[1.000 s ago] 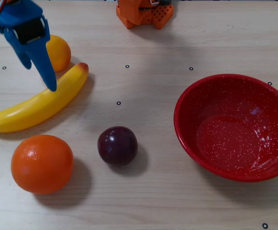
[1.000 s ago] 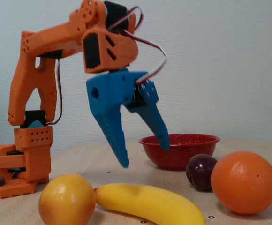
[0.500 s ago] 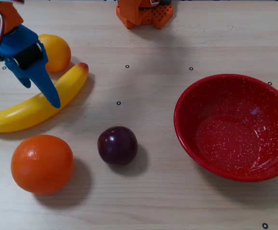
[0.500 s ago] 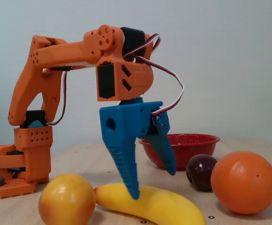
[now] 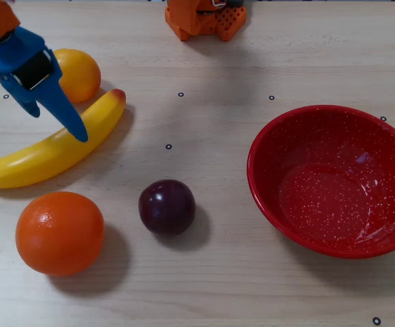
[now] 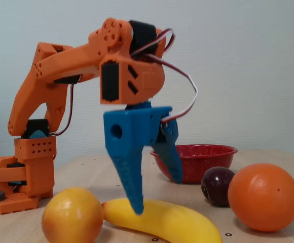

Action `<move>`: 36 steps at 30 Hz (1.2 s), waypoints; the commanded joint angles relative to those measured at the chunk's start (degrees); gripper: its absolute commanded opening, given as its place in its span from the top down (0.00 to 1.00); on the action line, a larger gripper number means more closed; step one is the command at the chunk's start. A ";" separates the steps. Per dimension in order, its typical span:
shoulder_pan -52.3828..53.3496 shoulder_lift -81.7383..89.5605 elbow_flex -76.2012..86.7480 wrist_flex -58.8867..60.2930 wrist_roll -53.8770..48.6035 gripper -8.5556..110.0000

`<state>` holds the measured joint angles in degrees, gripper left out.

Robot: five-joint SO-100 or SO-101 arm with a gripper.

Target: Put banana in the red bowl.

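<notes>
Arm pose: the orange arm (image 6: 61,76) rose from its base (image 6: 20,172) at the left of the fixed view, bent forward at the elbow, and turned its wrist so the blue pincer (image 6: 154,195) pointed down at the tabletop (image 5: 211,82).
Pincer state: released, its two blue fingers spread apart with nothing between them; in the overhead view the pincer (image 5: 58,119) sat over the upper half of the banana.
Near finger: in the fixed view its tip (image 6: 136,206) stood at the banana's top surface; whether it touched could not be told.
Banana: the banana (image 5: 54,150) lay flat on the tabletop, well to the left of the red bowl in the overhead view, its reddish tip pointing up-right.
Red bowl: the red bowl (image 5: 334,180) stood upright and empty at the right side of the overhead view.
Around the banana: a yellow-orange fruit (image 5: 77,73) just above its reddish tip, an orange (image 5: 59,232) just below it, and a dark plum (image 5: 167,206) between the banana and the red bowl.
</notes>
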<state>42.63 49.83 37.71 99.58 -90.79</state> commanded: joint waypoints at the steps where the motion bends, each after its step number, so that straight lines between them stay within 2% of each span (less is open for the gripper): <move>1: 1.23 2.72 -4.66 1.58 -1.14 0.60; 11: -0.35 -0.70 -4.66 1.14 1.93 0.61; 19: -2.20 -3.69 -5.01 -3.52 4.22 0.62; 36: -3.69 -6.15 -4.83 -8.61 4.22 0.66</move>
<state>39.81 41.48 37.62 92.11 -86.84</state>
